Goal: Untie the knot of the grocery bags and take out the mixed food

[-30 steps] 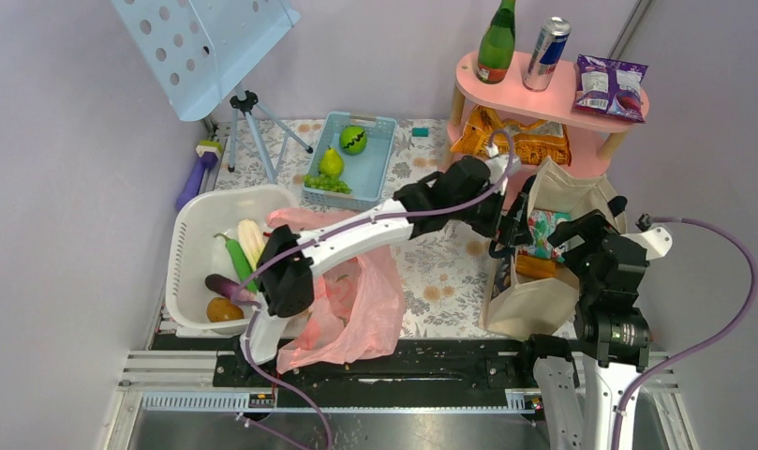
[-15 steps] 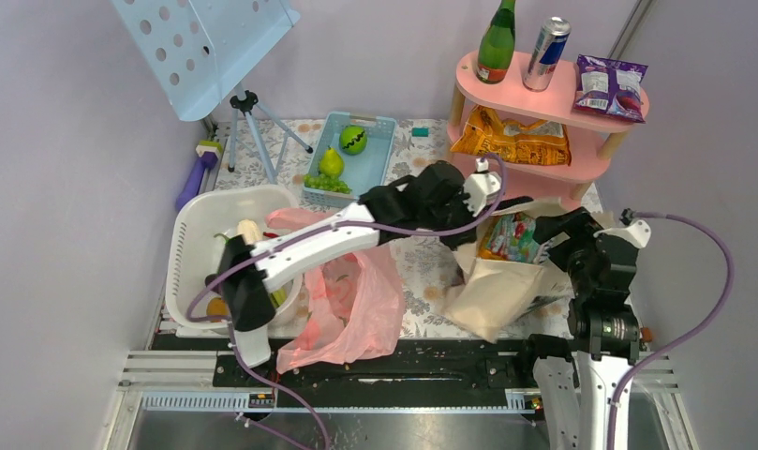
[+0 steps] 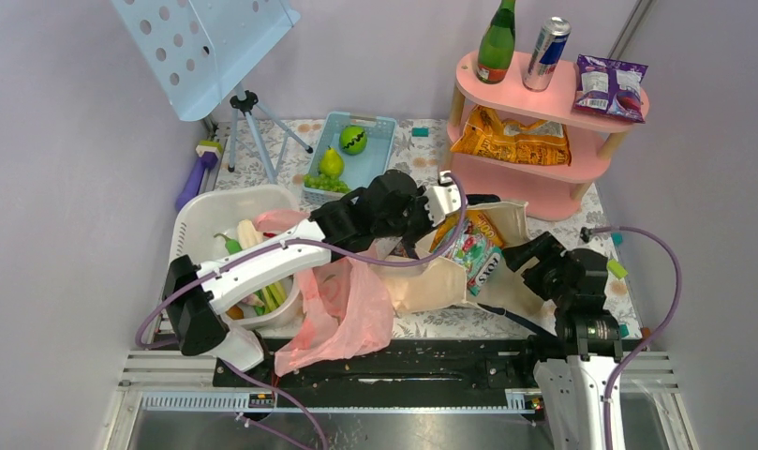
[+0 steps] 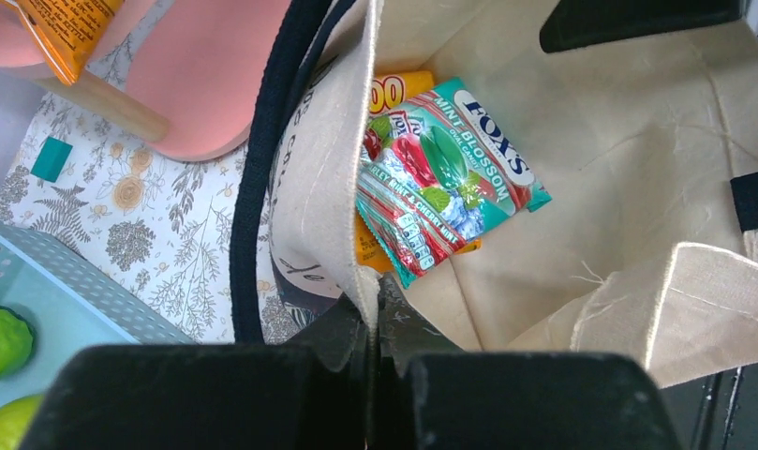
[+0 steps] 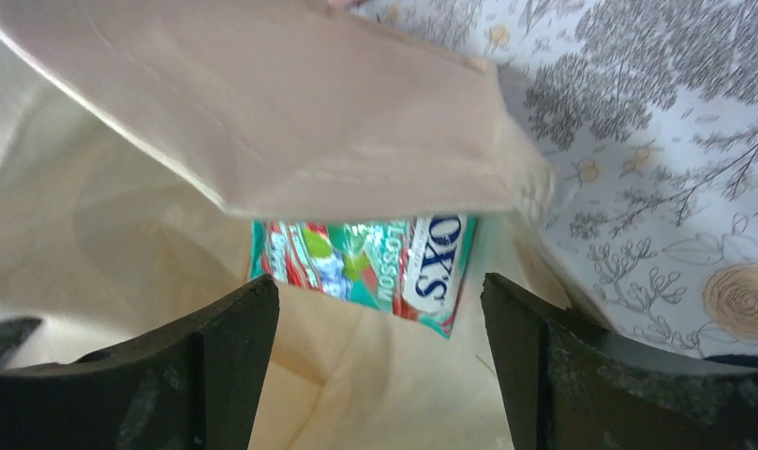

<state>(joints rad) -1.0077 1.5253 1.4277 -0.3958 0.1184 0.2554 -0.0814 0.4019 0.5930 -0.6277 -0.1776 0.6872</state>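
the tote [image 3: 422,281] lies slumped on its side on the table [image 3: 431,164], mouth toward the right arm. the left gripper [image 4: 370,323] has its jaws pinched tight on the tote's canvas rim, just beside a black handle [image 4: 272,141], and holds the mouth up. the right gripper [image 5: 379,309] stands at the opening with jaws spread wide and nothing in them. the mint packet [image 5: 375,267] sits deeper in, on the tote's lower wall, and lies on top of an orange packet [image 4: 403,89].

the canvas looks soft and limp, so it will likely sag shut unless the rim stays lifted. the mint packet is probably light, crinkly and slick. a flat pinch on its near sealed edge looks safer than squeezing the middle. the pink bag [image 3: 356,309] lies crumpled near the front edge, and i cannot tell whether it is knotted.
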